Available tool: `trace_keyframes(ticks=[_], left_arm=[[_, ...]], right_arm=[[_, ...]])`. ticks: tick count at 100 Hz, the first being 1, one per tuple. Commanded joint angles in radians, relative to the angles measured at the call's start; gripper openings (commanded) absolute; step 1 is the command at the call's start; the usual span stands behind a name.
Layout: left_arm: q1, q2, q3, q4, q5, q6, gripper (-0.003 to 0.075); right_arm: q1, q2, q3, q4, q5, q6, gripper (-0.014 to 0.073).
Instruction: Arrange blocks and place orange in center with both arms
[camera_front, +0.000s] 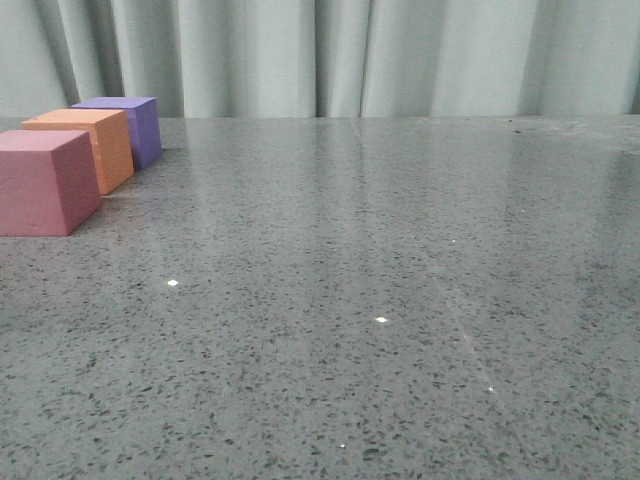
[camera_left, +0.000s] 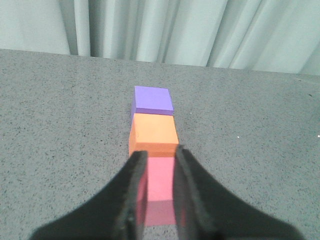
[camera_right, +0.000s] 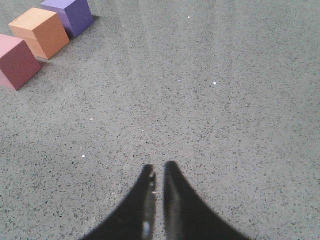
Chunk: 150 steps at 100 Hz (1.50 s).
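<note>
Neither arm shows in the front view. In the left wrist view, the left gripper (camera_left: 159, 162) holds its dark jaws slightly apart, a narrow gap between them, tips forward and held above the bench. In the right wrist view, the right gripper (camera_right: 158, 172) has its jaws nearly together, a thin slit between them.

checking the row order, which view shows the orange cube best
Right wrist view: the orange cube shows nearly whole, top and two sides, between pink-red and purple. The front view shows it partly hidden behind the pink-red cube; the left wrist view shows mostly its top.
</note>
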Motion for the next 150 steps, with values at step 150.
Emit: trace_keyframes(ticks=[150], left_arm=[[0.18, -0.199, 0.172, -0.286, -0.324, 0.564, -0.0019]], right_arm=[[-0.001, -0.033, -0.006, -0.009, -0.087, -0.006, -0.0122]])
